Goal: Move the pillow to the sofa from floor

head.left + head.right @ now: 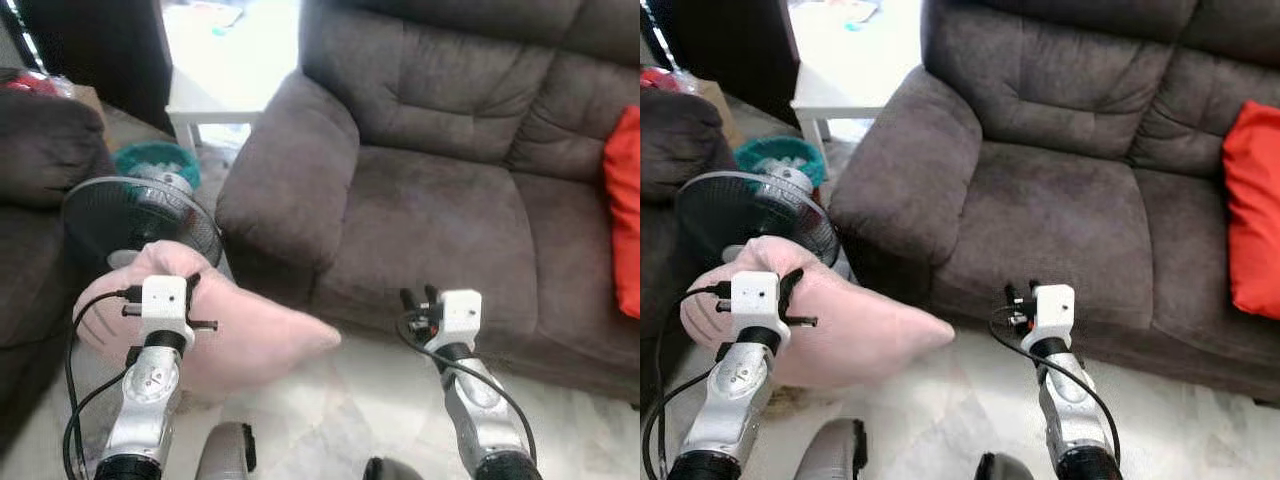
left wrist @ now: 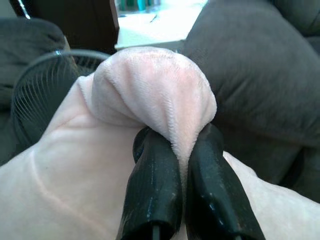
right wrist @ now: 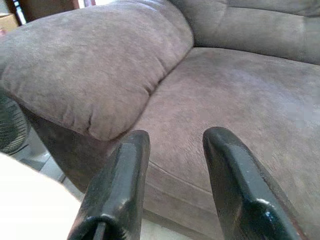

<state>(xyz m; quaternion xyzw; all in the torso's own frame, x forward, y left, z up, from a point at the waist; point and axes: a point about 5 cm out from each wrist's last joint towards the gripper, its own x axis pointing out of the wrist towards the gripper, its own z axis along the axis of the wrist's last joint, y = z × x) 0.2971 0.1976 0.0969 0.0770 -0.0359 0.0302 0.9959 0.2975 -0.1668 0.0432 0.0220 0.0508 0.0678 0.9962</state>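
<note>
Pillow (image 1: 240,340) pinched by thin fold in left gripper (image 2: 182,150); may slip or snag fan (image 1: 135,215). Right gripper (image 3: 172,170) open, empty, near sofa (image 1: 430,200).

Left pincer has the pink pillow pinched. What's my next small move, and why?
Probably swing the left pincer up and to the right, toward the sofa seat. Its fingers are shut on a fold of the pillow, which hangs beside the armrest near the fan. The seat looks bare there; the right pincer is open.
</note>
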